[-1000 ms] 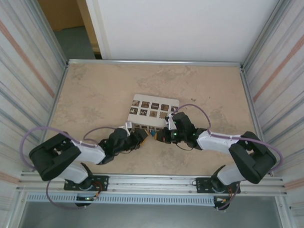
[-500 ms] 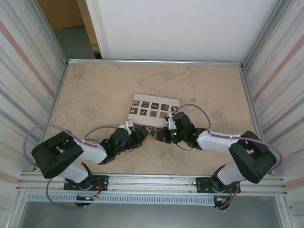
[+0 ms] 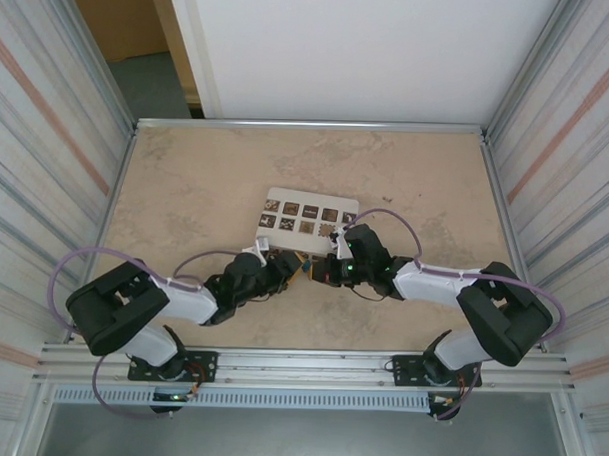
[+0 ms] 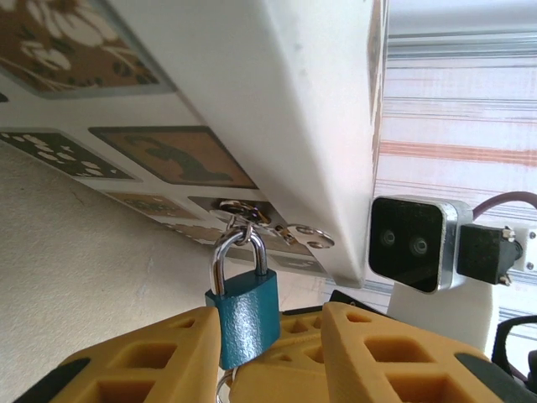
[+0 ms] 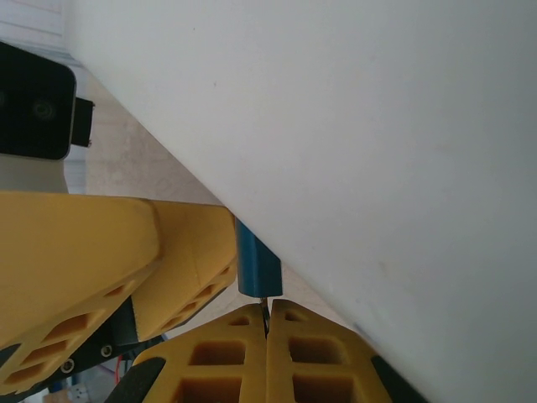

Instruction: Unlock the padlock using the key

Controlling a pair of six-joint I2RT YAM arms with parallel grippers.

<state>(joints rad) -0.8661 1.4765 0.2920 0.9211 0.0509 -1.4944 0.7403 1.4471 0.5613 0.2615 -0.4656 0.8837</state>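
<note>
Left gripper [image 4: 268, 326] has its part-open fingers around the teal padlock's body, while the right gripper [image 5: 267, 312] presses its yellow fingers together just under the lock's base. What, if anything, they pinch cannot be told. Both meet low over the beige table [image 3: 206, 175], at the near edge of a white tiled box [image 3: 310, 213]. The padlock's steel shackle [image 4: 239, 248] hooks through a metal ring [image 4: 243, 210] on that box.

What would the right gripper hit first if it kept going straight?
Most likely the blue padlock, just past its fingers, which are shut on what looks like the key. The left gripper is still open around that padlock, which hangs from the white box.
</note>
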